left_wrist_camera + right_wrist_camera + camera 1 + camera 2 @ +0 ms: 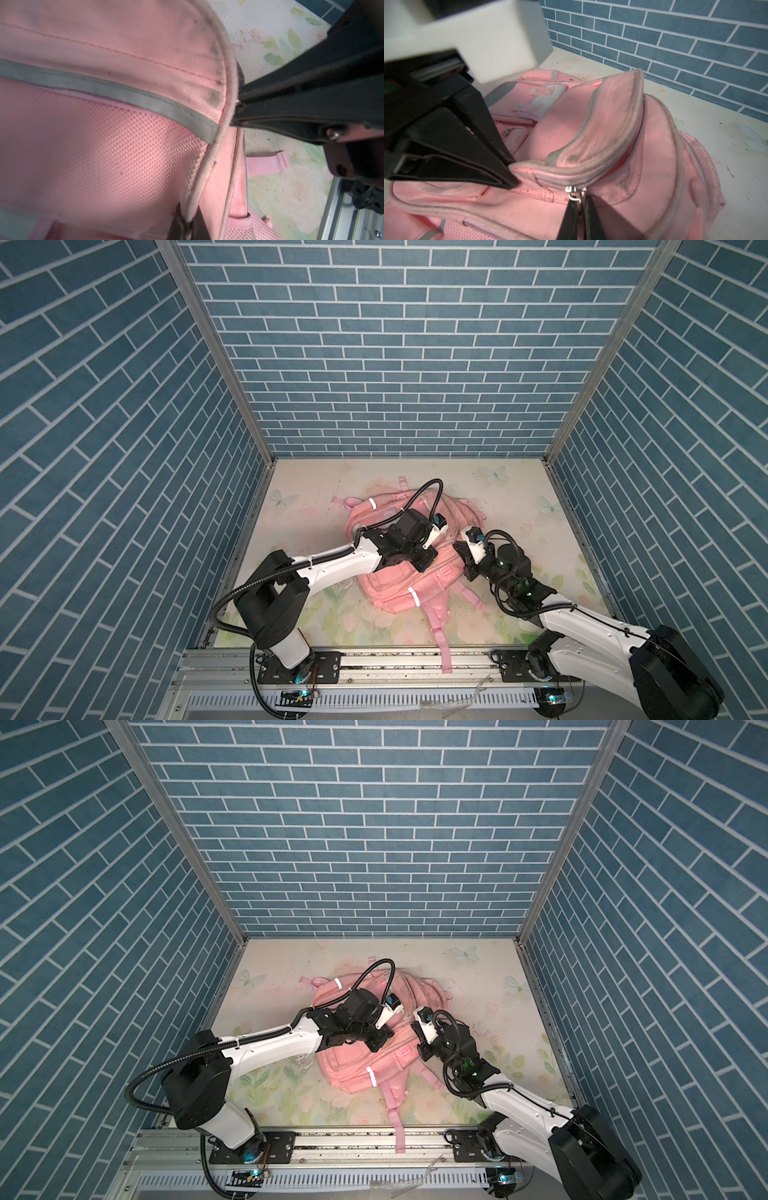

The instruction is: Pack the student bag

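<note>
The student bag (395, 589) (357, 1060), a large pink backpack, lies flat in the middle of the floral table. Both arms reach over it and meet near its right side. My left gripper (189, 225) is shut on the grey piped edge of a lifted pocket flap (612, 116); its black fingers (508, 178) pinch that flap's corner in the right wrist view. My right gripper (578, 204) (458, 548) is shut on the metal zipper pull (575, 192) just below the flap. Mesh shows on the outer face of the raised flap.
Pink straps (444, 651) trail from the bag over the front metal rail (374, 659). Blue brick walls (395, 364) close in the back and both sides. Bare floral table surface (519, 497) lies around the bag.
</note>
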{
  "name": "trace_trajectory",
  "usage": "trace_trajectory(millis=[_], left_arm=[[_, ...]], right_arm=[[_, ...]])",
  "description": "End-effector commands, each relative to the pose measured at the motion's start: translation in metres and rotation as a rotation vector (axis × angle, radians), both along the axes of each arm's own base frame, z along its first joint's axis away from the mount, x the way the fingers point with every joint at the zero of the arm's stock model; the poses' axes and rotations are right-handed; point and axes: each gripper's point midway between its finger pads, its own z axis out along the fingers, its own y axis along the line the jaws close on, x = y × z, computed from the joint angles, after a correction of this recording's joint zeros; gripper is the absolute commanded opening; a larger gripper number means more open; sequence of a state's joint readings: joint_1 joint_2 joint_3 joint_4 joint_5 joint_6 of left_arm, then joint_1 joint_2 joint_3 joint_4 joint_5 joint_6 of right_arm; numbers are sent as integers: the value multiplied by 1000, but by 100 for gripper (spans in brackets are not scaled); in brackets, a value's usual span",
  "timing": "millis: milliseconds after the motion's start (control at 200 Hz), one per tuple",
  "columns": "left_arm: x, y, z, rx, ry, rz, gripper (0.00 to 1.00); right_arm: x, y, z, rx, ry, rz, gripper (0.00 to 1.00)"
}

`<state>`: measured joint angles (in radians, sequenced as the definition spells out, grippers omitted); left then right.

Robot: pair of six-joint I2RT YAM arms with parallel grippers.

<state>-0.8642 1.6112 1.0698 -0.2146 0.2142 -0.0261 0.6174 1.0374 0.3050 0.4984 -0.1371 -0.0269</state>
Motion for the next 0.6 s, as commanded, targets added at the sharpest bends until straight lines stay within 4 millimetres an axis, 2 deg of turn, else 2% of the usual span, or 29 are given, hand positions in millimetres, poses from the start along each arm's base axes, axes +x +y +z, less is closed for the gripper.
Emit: trace_trajectory(millis=[0, 215, 355, 480, 595], left_arm=[[-1, 34, -4, 119, -38, 26, 0], [4, 63, -10, 283, -137, -26, 0], [3, 75, -16, 373, -169, -115, 0], [2, 81, -17, 423, -208, -189, 0], [9, 88, -16, 472, -254, -227, 0]], right_arm=[[12, -11, -7, -66, 29, -58, 0], [35, -19, 3, -90, 37, -149, 0], [57, -32, -13, -85, 125, -216, 0], [64, -21, -28, -70, 207, -187, 0], [63, -12, -28, -50, 239, -149, 0]])
